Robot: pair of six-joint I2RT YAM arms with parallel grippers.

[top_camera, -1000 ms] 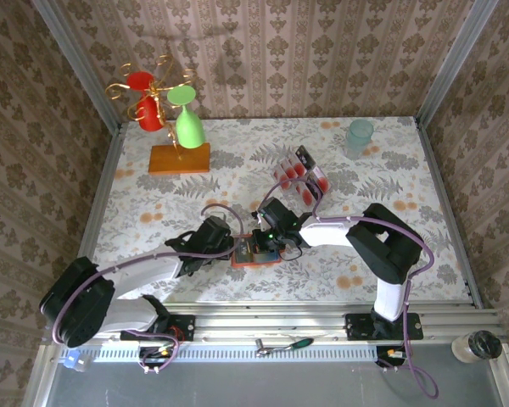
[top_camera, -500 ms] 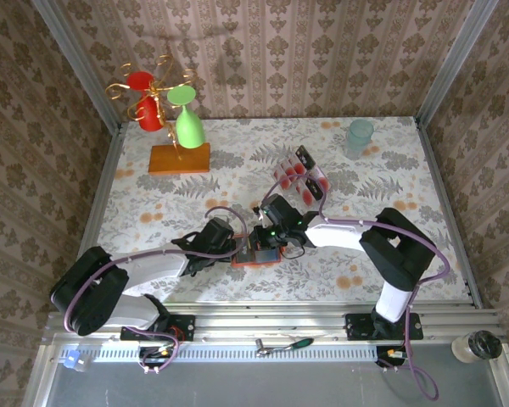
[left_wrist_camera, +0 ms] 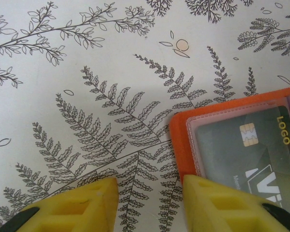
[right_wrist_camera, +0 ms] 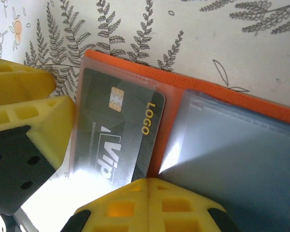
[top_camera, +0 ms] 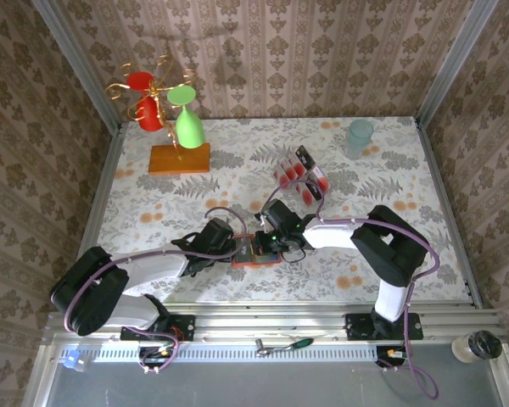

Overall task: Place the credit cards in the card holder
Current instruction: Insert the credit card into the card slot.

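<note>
**A:** Entry one: the holder, and how far along?

**B:** Small oblong orange-red folding card holder, lying open on the fern-printed table near its front edge, between the two arms. One black credit card, with a gold chip and gold "LOGO" lettering, lies under the clear sleeve of one half. I judge it seated or very nearly so. The clear sleeve on the other half looks empty.

**A:** Outstanding?

**B:** The other credit cards: a fanned cluster, black and pale pink with red round marks, further back on the table and well apart from the holder. By my estimate one is in and most of the job is left.

**A:** End effectors?

**B:** Left end effector: yellow fingers parted, nothing between them but bare table, one finger at the holder's corner. Right end effector: fingers closed flat together, tips at the fold beside the card's end. No item can be seen in its grip.

**A:** Unclear items?

**B:** The cluster is too small overhead to count. The arms cover much of the holder there. Glare washes out the card's near end in the right wrist view. Both wrist views cut off part of the holder.
</note>
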